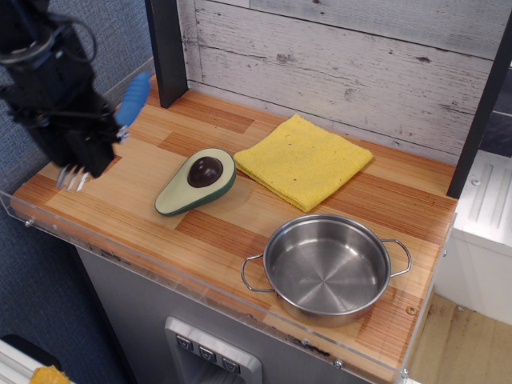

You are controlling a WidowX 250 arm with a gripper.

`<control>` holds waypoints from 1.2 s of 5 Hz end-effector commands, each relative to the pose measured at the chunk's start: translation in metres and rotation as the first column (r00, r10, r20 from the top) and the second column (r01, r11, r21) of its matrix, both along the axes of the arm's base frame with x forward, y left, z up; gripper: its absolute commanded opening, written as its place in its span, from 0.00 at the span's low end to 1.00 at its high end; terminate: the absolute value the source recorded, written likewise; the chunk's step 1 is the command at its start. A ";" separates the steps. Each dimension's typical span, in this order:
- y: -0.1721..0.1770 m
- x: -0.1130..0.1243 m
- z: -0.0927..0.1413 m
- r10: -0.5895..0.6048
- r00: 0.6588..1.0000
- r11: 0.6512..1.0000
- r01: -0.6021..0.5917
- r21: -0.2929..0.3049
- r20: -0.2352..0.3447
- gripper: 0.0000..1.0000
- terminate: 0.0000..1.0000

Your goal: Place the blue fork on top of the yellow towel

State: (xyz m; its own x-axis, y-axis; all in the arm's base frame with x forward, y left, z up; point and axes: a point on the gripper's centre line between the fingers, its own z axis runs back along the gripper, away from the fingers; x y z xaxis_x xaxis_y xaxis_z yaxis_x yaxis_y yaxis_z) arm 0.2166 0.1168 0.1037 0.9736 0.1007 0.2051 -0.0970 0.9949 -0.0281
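Observation:
My gripper [84, 156] is shut on the blue fork and holds it lifted above the left end of the wooden counter. The fork's ribbed blue handle [132, 100] sticks out up and to the right of the gripper, and its silver tines [72, 178] poke out below the fingers. The yellow towel [302, 160] lies flat and folded at the back middle of the counter, well to the right of the gripper. Nothing is on the towel.
An avocado half [196, 182] with a brown pit lies between the gripper and the towel. A steel pot [326, 266] with two handles stands at the front right. A dark post [166, 48] rises at the back left. A clear plastic lip [160, 268] runs along the counter's front edge.

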 end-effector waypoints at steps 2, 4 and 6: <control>-0.077 0.095 -0.017 -0.154 0.984 0.981 0.163 -0.105 0.086 0.00 0.00; -0.117 0.120 -0.033 -0.101 0.994 0.988 0.105 -0.116 0.043 0.00 0.00; -0.116 0.118 -0.047 -0.119 0.993 0.986 0.115 -0.119 -0.019 1.00 0.00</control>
State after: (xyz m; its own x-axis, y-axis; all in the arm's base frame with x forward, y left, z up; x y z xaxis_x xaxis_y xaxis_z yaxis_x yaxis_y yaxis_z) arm 0.3339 -0.0042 0.0485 0.9903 0.0016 0.1391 0.0197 0.9882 -0.1520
